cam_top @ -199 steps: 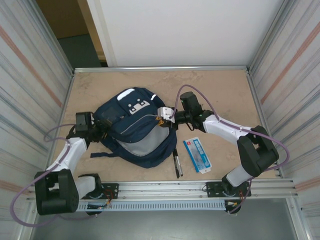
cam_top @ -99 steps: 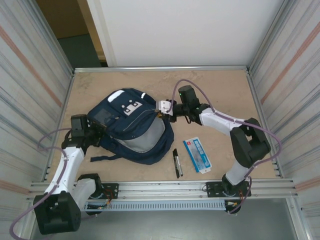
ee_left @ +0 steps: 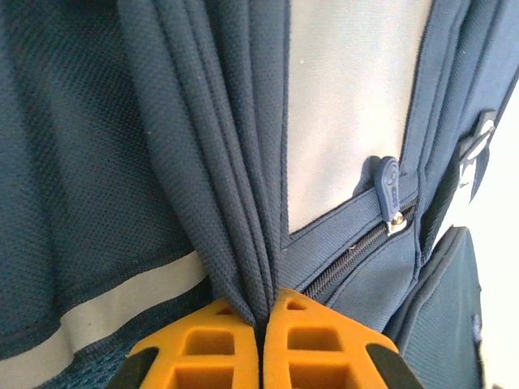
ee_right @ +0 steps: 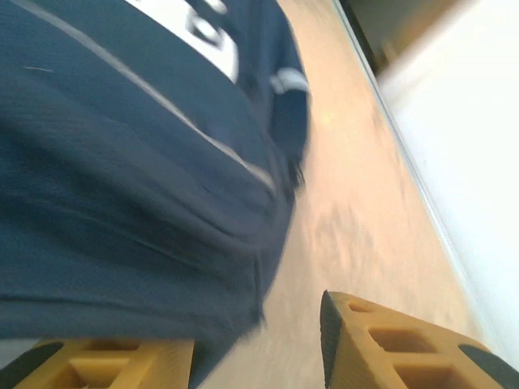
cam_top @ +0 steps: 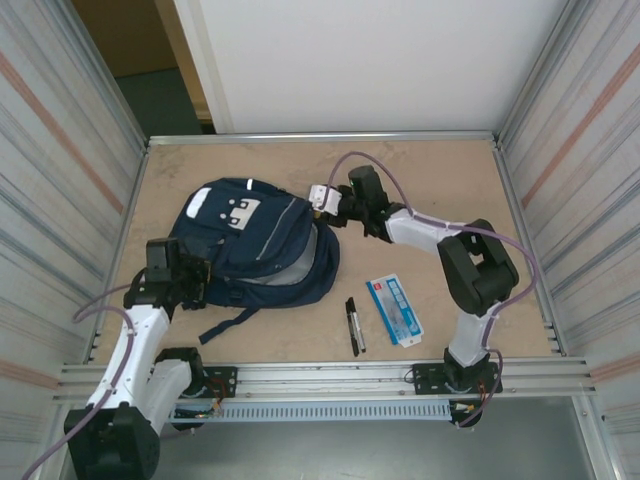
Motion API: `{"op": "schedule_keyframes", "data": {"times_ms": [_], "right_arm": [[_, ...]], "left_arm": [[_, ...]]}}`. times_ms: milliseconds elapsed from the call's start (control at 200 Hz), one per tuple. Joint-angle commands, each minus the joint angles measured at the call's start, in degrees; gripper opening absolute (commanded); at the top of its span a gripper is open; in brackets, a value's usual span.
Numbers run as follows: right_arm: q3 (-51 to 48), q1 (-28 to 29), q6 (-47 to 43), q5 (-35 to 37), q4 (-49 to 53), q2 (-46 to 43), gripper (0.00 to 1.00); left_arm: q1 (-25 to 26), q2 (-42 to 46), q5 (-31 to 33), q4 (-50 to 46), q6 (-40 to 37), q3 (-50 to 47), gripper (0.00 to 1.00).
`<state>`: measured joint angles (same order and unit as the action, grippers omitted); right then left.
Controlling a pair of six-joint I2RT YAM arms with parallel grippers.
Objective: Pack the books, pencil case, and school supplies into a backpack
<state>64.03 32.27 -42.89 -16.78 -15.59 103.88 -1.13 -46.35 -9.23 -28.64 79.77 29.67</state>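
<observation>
Two white-shelled arms (cam_top: pixel 135 340) with chunky black joints (cam_top: pixel 475 275), lilac cables (cam_top: pixel 98 304) trailing off them, and waffle-holed orange-yellow plastic fingers (ee_left: pixel 320 348).

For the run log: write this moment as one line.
left gripper: shut on backpack fabric | right gripper: open, beside backpack | black pens, blue-and-white box: on table, unpacked

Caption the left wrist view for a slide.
Fingers of the left gripper pinch a navy backpack fold beside its zipper pull.

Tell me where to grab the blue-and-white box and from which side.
Probably the middle of the blue-and-white box, from straight above, jaws across its narrow width: it lies flat on the table, long edges bare, the pen apart on its left.
</observation>
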Motion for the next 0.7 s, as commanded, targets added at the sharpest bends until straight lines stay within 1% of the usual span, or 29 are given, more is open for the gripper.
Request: {"op": "schedule_keyframes", "data": {"times_ms": [0, 45, 90, 125, 165, 261, 306, 386, 431, 476, 556, 616, 656, 697], "right_arm": [[-4.59, 3.14, 24.04, 27.86, -5.79, -7.23, 0.48], [-6.27, 3.51, 28.07, 27.81, -1.10, -9.56, 0.49], [-8.84, 4.07, 32.42, 27.67, 0.17, -11.91, 0.49], [-10.13, 4.00, 35.19, 26.38, 2.48, -13.25, 0.50], [-10.50, 3.78, 37.57, 25.08, 7.37, -15.02, 0.50], [-11.53, 4.04, 45.61, 26.12, 15.90, -19.18, 0.53], [-12.81, 4.92, 50.55, 23.38, 17.46, -21.61, 0.52], [-12.72, 9.03, 59.09, 18.18, 20.76, -24.42, 0.49], [-11.05, 11.72, 61.80, 15.52, 23.85, -24.58, 0.50], [-9.18, 14.75, 63.68, 15.08, 26.35, -24.35, 0.51], [-8.88, 20.16, 65.91, 17.43, 26.14, -24.05, 0.52], [-8.45, 23.01, 62.97, 21.19, 26.39, -23.58, 0.53], [-7.58, 24.09, 60.93, 27.20, 28.51, -23.28, 0.55], [-6.84, 23.84, 60.05, 32.61, 30.76, -23.58, 0.57]], "left_arm": [[2.35, 1.78, 1.19, 0.49, 8.91, -1.79, 0.00], [3.05, 1.50, 1.98, 1.89, 9.75, -1.55, 0.00], [3.60, 0.95, 2.59, 1.80, 9.53, -0.49, 0.00], [4.22, 0.45, 3.11, 1.01, 9.28, 0.71, 0.00], [5.33, -0.15, 3.96, 0.01, 9.24, 1.72, 0.00], [7.18, -1.43, 4.40, -0.67, 10.03, 2.86, 0.00], [7.84, -2.12, 3.85, -0.58, 11.18, 2.89, 0.00], [9.30, -2.43, 3.46, -0.17, 12.96, 2.67, 0.00], [9.87, -2.27, 3.75, -0.40, 13.54, 2.85, 0.00], [10.00, -2.14, 3.83, -0.65, 13.58, 3.34, 0.00], [10.21, -1.79, 4.62, -1.11, 11.93, 4.68, 0.00], [10.69, -1.65, 5.51, -1.07, 10.69, 5.16, 0.00], [10.96, -1.89, 5.72, -1.04, 10.36, 5.05, 0.00], [10.92, -2.44, 5.67, -0.49, 9.57, 4.96, 0.00]]}}
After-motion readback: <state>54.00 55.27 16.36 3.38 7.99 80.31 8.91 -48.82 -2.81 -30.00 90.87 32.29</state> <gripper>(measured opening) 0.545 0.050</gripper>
